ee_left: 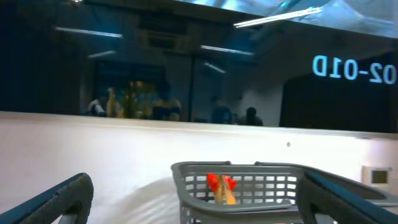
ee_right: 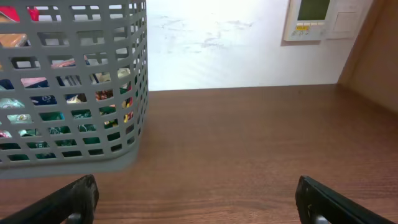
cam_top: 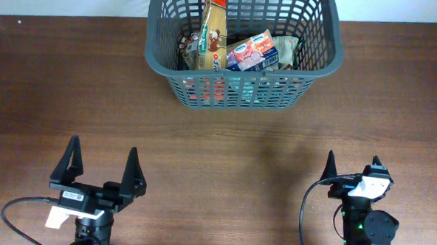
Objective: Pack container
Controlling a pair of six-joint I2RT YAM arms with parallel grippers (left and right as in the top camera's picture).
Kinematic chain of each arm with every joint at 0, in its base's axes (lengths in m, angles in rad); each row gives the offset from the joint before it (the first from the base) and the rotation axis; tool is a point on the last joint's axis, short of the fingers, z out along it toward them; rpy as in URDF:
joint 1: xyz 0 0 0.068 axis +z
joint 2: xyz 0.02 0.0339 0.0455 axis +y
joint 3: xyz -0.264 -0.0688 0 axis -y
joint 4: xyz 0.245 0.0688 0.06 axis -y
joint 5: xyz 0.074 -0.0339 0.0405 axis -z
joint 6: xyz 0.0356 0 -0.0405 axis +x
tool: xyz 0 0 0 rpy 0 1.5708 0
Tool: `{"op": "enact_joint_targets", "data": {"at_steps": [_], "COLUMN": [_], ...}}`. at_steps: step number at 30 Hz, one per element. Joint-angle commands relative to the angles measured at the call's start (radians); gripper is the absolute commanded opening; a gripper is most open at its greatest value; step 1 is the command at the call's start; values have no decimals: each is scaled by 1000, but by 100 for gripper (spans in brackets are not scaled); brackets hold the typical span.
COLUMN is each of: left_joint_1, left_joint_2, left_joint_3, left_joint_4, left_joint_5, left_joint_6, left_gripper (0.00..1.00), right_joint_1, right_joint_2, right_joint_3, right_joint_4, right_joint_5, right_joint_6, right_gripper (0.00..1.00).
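The container, a dark grey lattice basket, stands at the far middle of the wooden table. Inside it lie several snack packs: a tall tan pack with a red top, a blue and pink pack and a greenish one. My left gripper is at the near left, open and empty, well short of the basket. My right gripper is at the near right, also open and empty. The left wrist view shows the container's rim with the red-topped pack sticking up. The right wrist view has the container's wall at the left.
Bare brown tabletop lies between both grippers and the basket. A white wall runs behind the table, with a control panel on it and a wooden side panel at the right. A black cable loops beside the left arm.
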Motion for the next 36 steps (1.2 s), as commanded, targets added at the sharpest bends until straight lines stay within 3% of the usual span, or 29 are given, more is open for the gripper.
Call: {"op": "enact_joint_targets", "data": {"at_steps": [1, 8, 30, 36], "left_joint_1": [-4, -2, 117, 121], "left_joint_2": [-14, -24, -24, -24], "left_joint_3": [-35, -109, -288, -293], "left_joint_4": [5, 16, 40, -95], "left_joint_5": [-55, -115, -115, -114], "left_joint_6": [-2, -2, -2, -2], "left_gripper": [99, 99, 99, 99], "right_joint_1": [8, 8, 8, 8], "right_joint_2": [-9, -9, -9, -9], "right_joint_3": [-5, -5, -5, -5], "right_joint_4": [-7, -7, -7, -7], "right_joint_5": [8, 8, 8, 8], "right_joint_6": [0, 0, 0, 0], "right_gripper": [99, 99, 99, 99]}}
